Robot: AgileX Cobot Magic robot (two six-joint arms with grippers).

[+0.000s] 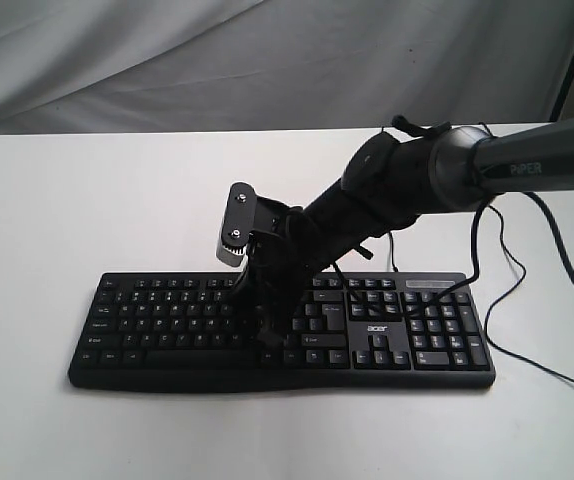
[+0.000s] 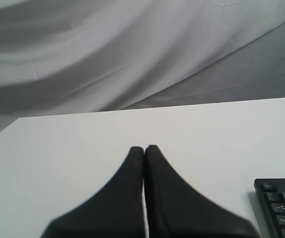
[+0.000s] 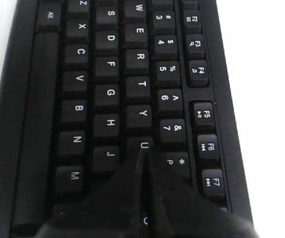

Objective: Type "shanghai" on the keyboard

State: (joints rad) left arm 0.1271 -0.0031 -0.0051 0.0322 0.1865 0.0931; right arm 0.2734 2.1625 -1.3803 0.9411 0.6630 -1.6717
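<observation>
The black keyboard [image 1: 157, 322] lies across the white table [image 1: 87, 200], with its number pad and "acer" logo on the right. My right gripper [image 1: 267, 345] reaches in from the right and points down at the middle letter keys. In the right wrist view this gripper [image 3: 143, 151] is shut with nothing between its fingers. Its tips sit at the edge of the U key [image 3: 143, 144], over where the I key lies; I cannot tell if they touch. My left gripper [image 2: 144, 148] is shut and empty above bare table, left of the keyboard's corner [image 2: 281, 208]. The exterior view does not show it.
Thin black cables [image 1: 512, 270] trail over the table right of the keyboard and behind it. A grey cloth backdrop [image 1: 217, 60] hangs behind the table's far edge. A dark stand leg [image 1: 570, 60] rises at the top right.
</observation>
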